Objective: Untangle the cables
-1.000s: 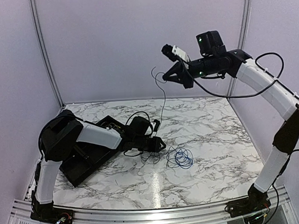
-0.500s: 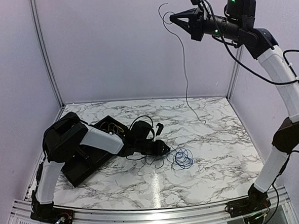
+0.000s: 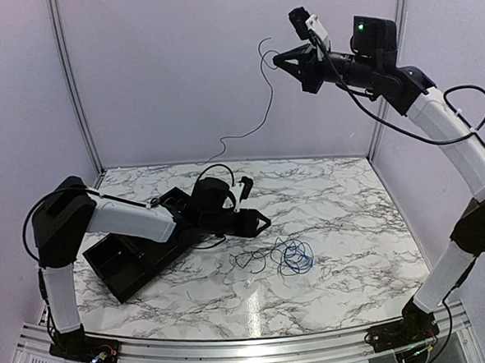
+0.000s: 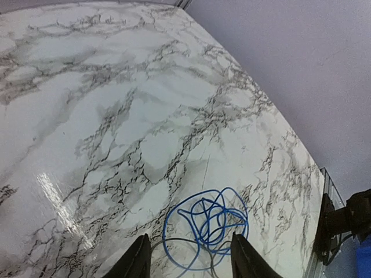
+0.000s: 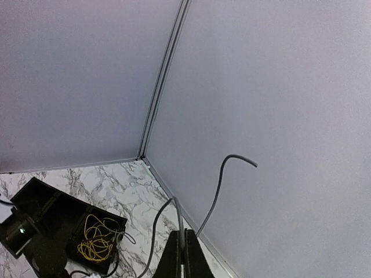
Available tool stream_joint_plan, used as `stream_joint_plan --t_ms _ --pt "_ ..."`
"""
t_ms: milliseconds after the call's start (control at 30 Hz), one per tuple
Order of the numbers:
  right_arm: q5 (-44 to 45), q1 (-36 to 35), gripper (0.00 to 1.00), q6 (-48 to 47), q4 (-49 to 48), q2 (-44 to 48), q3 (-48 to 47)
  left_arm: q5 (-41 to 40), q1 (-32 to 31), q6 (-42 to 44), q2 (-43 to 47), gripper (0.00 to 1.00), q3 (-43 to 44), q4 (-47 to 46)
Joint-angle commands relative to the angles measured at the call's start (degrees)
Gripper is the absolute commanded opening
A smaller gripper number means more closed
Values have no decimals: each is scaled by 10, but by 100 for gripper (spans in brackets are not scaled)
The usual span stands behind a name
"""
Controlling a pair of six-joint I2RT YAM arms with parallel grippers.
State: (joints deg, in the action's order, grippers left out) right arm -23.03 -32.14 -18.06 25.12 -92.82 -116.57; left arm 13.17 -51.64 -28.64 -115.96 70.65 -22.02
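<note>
My right gripper [image 3: 279,61] is raised high near the back wall, shut on a thin black cable [image 3: 265,113] that hangs from it and trails down to the left. In the right wrist view the pinched cable [image 5: 219,184] curls up past the closed fingertips [image 5: 184,246]. The blue cable [image 3: 295,257] lies coiled on the marble table, with a thin dark wire [image 3: 249,260] just left of it. Just left of the coil, my left gripper [image 3: 264,221] is open and holds nothing. In the left wrist view the blue cable [image 4: 206,223] lies beyond the gripper [image 4: 190,260]. The yellow cable [image 5: 94,240] sits in the black tray.
The black tray [image 3: 116,271] lies at the left of the table, under my left forearm; its rim [image 5: 40,190] shows in the right wrist view. Purple walls close off the back and both sides.
My right gripper has come down and left a little from its highest point, and the hanging black cable has swung left. My left gripper has lifted off the wires and opened wider.
</note>
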Motion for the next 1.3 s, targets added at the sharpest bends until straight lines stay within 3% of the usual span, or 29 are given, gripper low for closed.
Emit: stream_joint_plan --t_ms 0,200,367,867,1033,1267 --pt "15 8 0 -3 -15 -1 33 -50 -1 26 88 50 -40 2" --pt "40 8 0 -5 -16 -4 81 -103 -3 54 193 52 -91 14" --pt "41 8 0 21 -22 -3 102 -151 -8 85 234 54 -77 15" --pt "20 -36 0 58 -31 -15 105 -165 -9 158 86 63 131 21" --pt "25 -41 0 60 -29 -18 108 -186 -10 169 62 48 153 21" --pt "30 -43 0 66 -35 -22 114 -183 -11 184 87 14 124 19"
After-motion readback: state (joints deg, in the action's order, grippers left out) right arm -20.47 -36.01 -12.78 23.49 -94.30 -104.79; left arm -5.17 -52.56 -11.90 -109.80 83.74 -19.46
